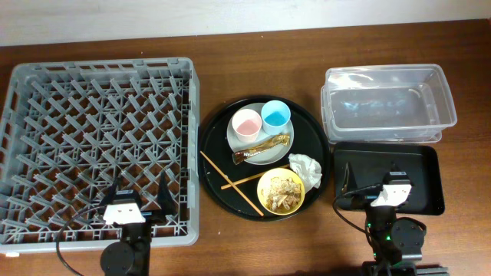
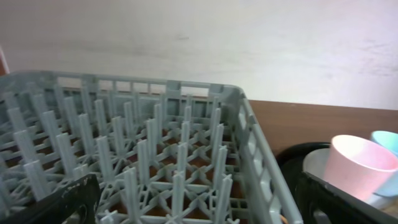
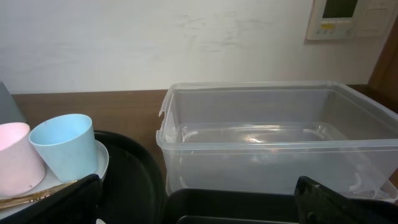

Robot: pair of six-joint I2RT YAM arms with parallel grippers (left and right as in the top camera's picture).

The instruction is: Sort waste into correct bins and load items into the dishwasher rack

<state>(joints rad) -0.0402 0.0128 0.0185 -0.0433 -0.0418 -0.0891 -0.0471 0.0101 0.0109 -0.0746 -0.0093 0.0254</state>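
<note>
Gold-brown wrapper (image 1: 261,148) lies across the grey-white plate (image 1: 270,159), long axis running lower-left to upper-right, just below the pink cup (image 1: 246,124) and blue cup (image 1: 275,115). The chopsticks (image 1: 230,165) are crossed on the round black tray (image 1: 219,132), by the yellow bowl (image 1: 261,196) of scraps (image 1: 282,192), with the napkin (image 1: 306,170) right against it. My left gripper (image 1: 138,196) hangs over the rack's (image 1: 92,130) near edge and my right gripper (image 1: 374,176) over the shallow black tray (image 1: 426,172), which sits in front of the clear tub (image 1: 383,106). Both are spread wide and empty.
</note>
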